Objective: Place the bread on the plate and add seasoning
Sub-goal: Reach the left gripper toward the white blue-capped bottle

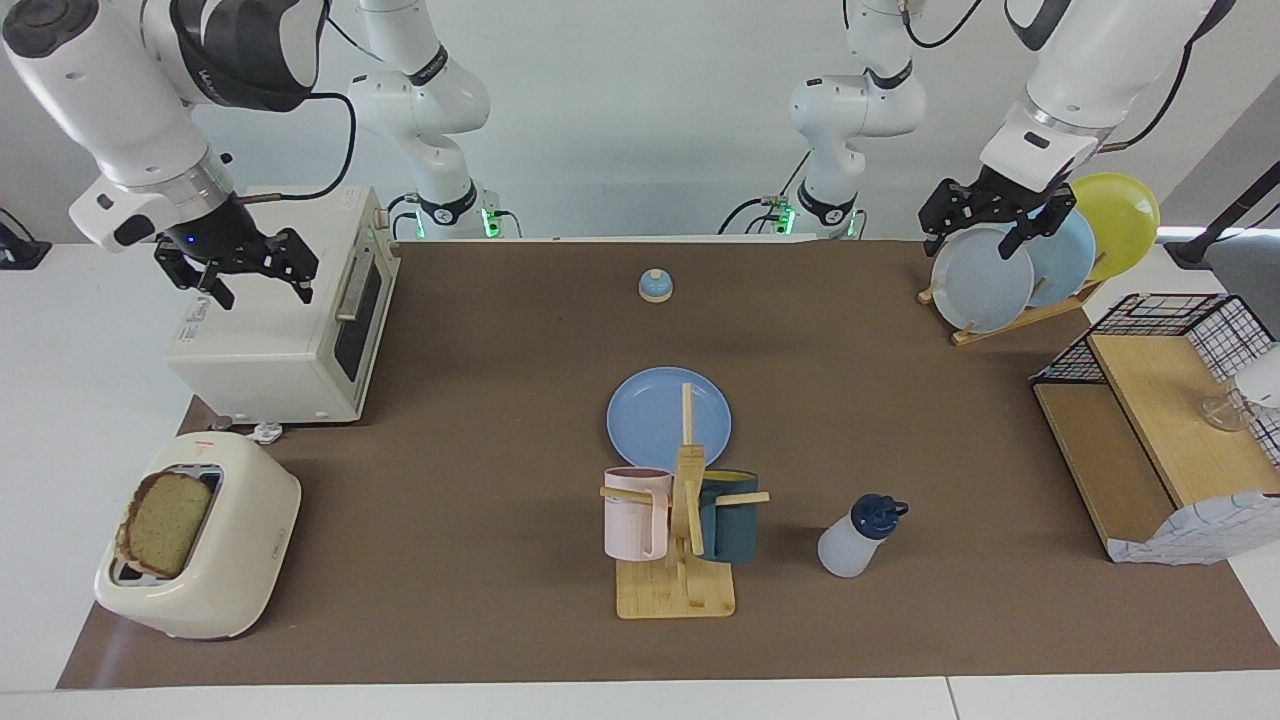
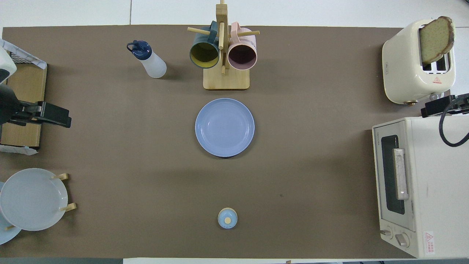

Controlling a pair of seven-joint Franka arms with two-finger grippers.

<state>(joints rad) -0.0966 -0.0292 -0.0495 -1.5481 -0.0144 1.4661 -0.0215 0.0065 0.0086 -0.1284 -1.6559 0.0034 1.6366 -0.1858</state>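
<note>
Up in the toaster (image 1: 200, 560), bread slice (image 1: 165, 524) standing; blue plate (image 1: 655, 412) bare mid-table; left gripper (image 1: 990, 222) and right gripper (image 1: 245, 272) hovering, jaws apart, empty.

white table (image 1: 60, 420) covered by a brown mat (image 1: 480, 400). standing directly on the mat — a round medium-blue plate (image 1: 650, 415) at centre, a bamboo mug rack (image 1: 676, 590), a translucent white squeeze bottle with navy cap (image 1: 855, 540), a small blue-domed bell (image 1: 655, 286), a cream toaster (image 1: 215, 560), a white toaster oven (image 1: 290, 330), a wooden plate rack (image 1: 1010, 322), a wooden shelf unit (image 1: 1130, 440).
</note>
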